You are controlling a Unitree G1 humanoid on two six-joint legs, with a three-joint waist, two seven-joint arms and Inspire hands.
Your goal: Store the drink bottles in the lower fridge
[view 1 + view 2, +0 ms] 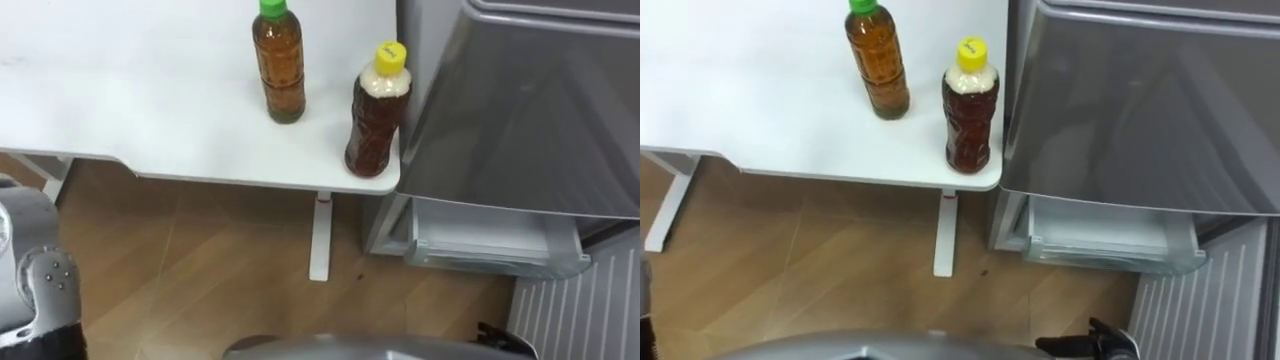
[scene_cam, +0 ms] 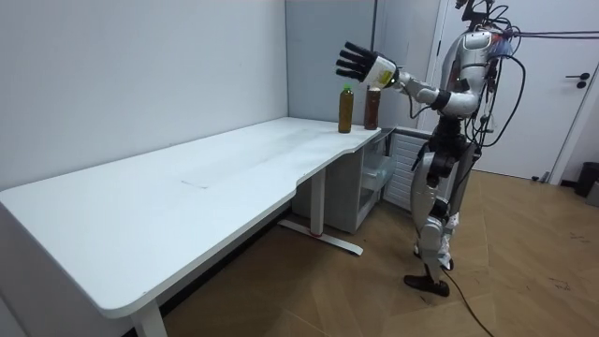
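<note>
Left eye view: both drinks stand upright on the counter (image 1: pixel 120 90), at its corner by the fridge (image 1: pixel 540 110). The green-cap bottle (image 1: pixel 279 70) is further in, and the yellow-cap bottle (image 1: pixel 377 115) is right at the edge; the two are apart. Under the grey front, the lower fridge (image 1: pixel 490 240) stands open.

Room view: the robot stands at the counter's end beside the fridge. The left robot hand (image 2: pixel 358 63) hangs above the bottles with its fingers spread, holding nothing. I judge it best to take the yellow-cap bottle first. The hand should come in from the side and close round the body below the cap, clear of the other bottle. A nudge here could tip the bottle off the edge.

Right eye view: the right robot hand (image 1: pixel 1095 346) sits low at the bottom edge; it is open. The open compartment lies well below the counter, so placing a bottle will likely call for a bend.
</note>
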